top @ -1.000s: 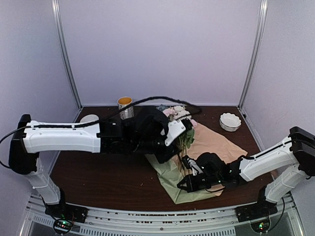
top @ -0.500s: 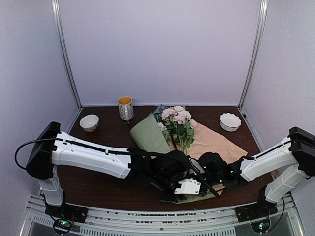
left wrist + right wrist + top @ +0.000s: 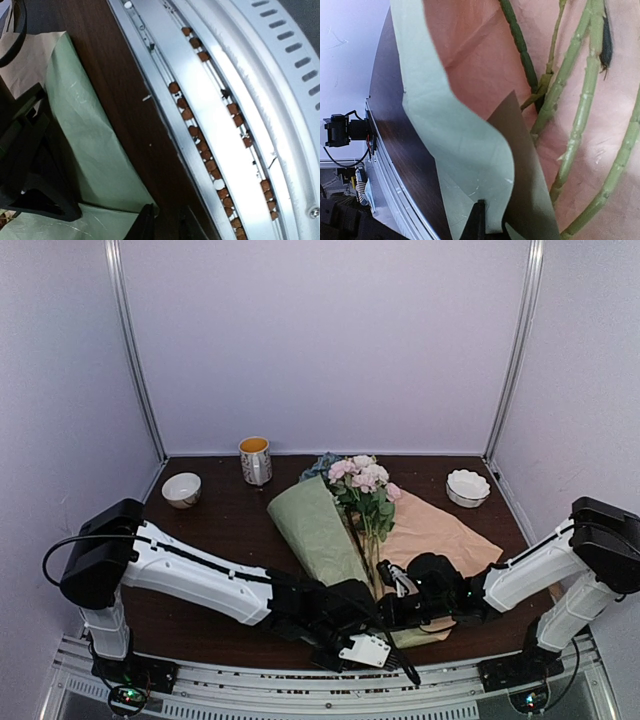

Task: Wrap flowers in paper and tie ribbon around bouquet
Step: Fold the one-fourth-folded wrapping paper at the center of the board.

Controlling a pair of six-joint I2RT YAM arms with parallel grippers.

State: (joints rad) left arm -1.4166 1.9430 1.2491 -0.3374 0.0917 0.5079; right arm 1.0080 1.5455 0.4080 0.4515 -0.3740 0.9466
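Swinging back from over the flowers, my left claw is narrowing at the paper by the near table edge; whether it's gripping, can't tell. Right claw is staying shut by the stems. Paper's looking thin and floppy, so I'm favouring its edge. Flowers are lying on it beyond.

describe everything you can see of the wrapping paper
The paper is a thin sheet, sage green on one face, tan on the other. Its left side is folded up, green outward, beside the flowers; the tan right side lies flat on the table under the stems. The right gripper pinches its near edge.
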